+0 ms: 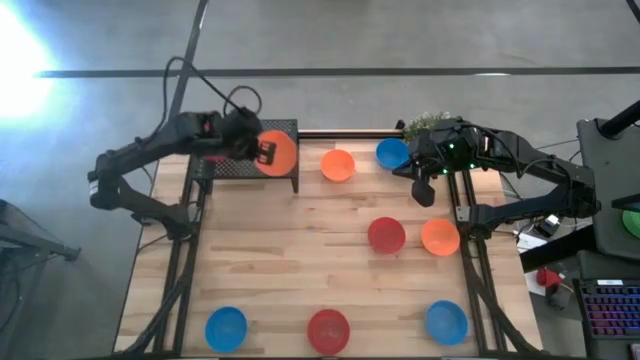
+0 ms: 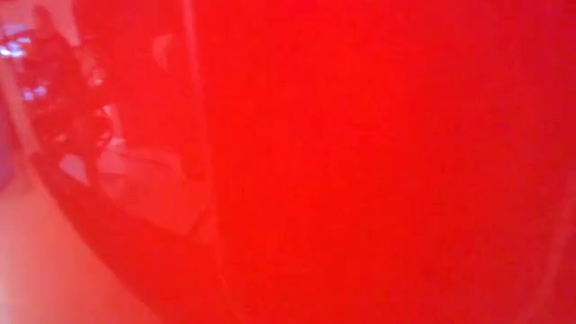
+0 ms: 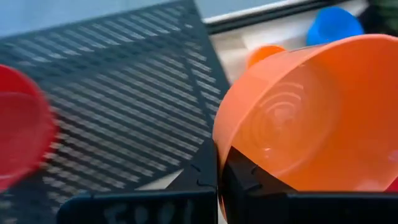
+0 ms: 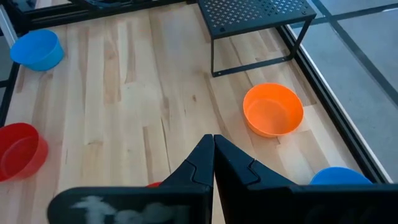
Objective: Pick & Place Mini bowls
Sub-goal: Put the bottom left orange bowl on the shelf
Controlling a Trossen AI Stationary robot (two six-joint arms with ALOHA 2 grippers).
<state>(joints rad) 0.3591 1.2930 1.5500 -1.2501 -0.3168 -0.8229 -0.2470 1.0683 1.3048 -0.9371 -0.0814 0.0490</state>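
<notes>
Tabletop (image 1: 300, 260): pale blond wood, plank grain in long strips. Raised shelf (image 1: 230, 160): black metal, perforated in a fine regular dot pattern. Mini bowls, all plain and unpatterned: orange at the shelf (image 1: 278, 153), orange (image 1: 337, 165), orange (image 1: 440, 237); red, red (image 1: 386, 235), red (image 1: 328, 330); blue (image 1: 392, 153), blue (image 1: 226, 328), blue (image 1: 446, 322). Arms dark. Potted plant (image 1: 428, 122): green. Floor (image 1: 320, 35): grey, crossed by dark lines. Low view is washed wholly red.

Strong glare burns the high view's top-left corner; the low view is a blurred, all-red wash.
</notes>
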